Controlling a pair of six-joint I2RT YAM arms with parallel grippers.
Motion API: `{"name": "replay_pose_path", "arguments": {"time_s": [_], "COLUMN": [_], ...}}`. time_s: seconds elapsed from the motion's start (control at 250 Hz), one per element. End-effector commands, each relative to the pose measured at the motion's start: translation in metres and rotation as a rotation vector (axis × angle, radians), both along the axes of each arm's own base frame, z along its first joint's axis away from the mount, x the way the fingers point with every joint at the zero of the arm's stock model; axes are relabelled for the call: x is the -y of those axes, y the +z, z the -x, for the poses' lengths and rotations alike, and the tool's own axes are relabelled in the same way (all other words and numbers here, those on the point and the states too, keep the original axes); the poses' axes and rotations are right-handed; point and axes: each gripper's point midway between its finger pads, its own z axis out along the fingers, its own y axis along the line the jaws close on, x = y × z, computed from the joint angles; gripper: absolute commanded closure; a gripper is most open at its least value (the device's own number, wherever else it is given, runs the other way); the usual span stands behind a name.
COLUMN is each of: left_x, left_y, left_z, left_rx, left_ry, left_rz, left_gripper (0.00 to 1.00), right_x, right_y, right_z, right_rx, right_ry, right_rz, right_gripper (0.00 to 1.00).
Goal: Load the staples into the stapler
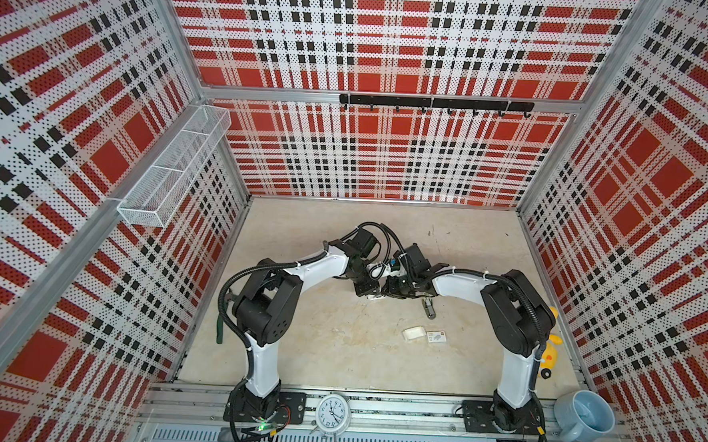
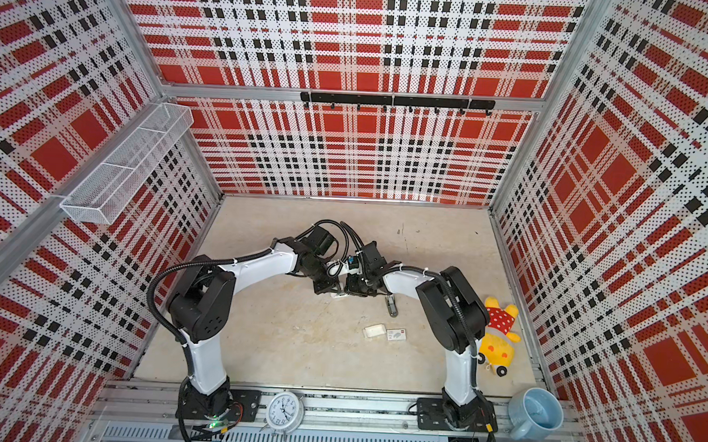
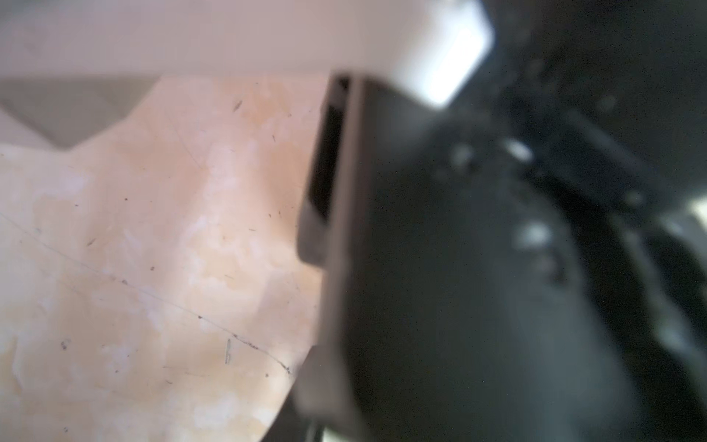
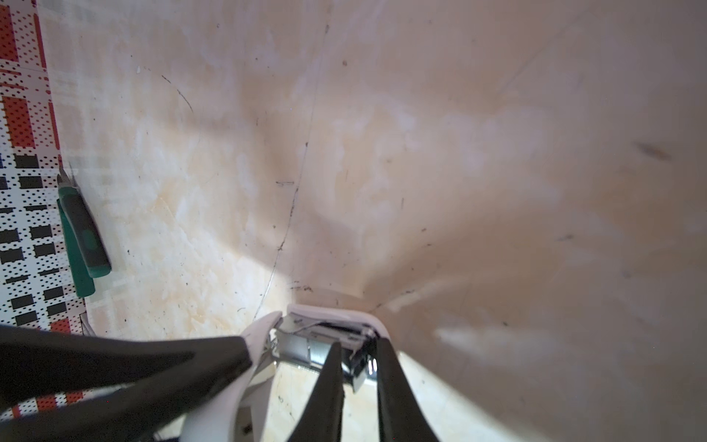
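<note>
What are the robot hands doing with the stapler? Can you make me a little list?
stapler: white, open, shiny metal inside
left gripper: shut on a white part of the stapler
right gripper: fingers slightly apart at the stapler's metal inside; grip unclear
white tray: on the table, beside the printed box
staples: too small to make out

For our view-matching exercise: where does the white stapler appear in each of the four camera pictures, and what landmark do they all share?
Top view: stapler, only a white tip, mid-table.
Top view: same spot.
Left wrist: a white blur close to the lens, probably it.
Right wrist: open, metal showing, at the right gripper.
Shared landmark: the scratched beige tabletop.
</note>
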Motion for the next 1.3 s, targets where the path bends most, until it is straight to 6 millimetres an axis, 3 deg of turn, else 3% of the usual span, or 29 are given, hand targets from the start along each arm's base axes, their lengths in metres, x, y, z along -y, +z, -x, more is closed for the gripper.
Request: {"name": "replay_pose_path", "arguments": {"time_s": [0.0, 0.284, 0.536, 0.784, 1.012, 1.293], "left_x": [0.008, 0.012, 0.015, 0.014, 0.013, 0.013], "left_y": [-0.001, -0.005, -0.010, -0.013, -0.013, -0.016], "left_z": [0.014, 0.016, 0.019, 0.021, 0.023, 0.021], "left_rx": [-0.052, -0.062, -0.054, -0.056, -0.052, -0.050], "left_ry": [-0.046, -0.056, -0.075, -0.081, -0.089, -0.091], "left_rz": [0.012, 0.001, -0.028, -0.039, -0.046, -0.058], "left_gripper": [0.81, 0.80, 0.80, 0.80, 0.81, 0.81], "right_x": [-0.001, 0.001, 0.032, 0.042, 0.045, 0.076], "right_y": [0.018, 0.029, 0.036, 0.066, 0.079, 0.118], "right_z": [-0.011, -0.017, -0.023, -0.033, -0.046, -0.072], "right_rx": [0.052, 0.067, 0.078, 0.127, 0.151, 0.215], "right_ry": [-0.024, -0.052, -0.160, -0.167, -0.190, -0.266], "right_rz": [-0.045, -0.093, -0.089, -0.092, -0.110, -0.095], "right_gripper": [0.80, 0.79, 0.80, 0.80, 0.80, 0.81]}}
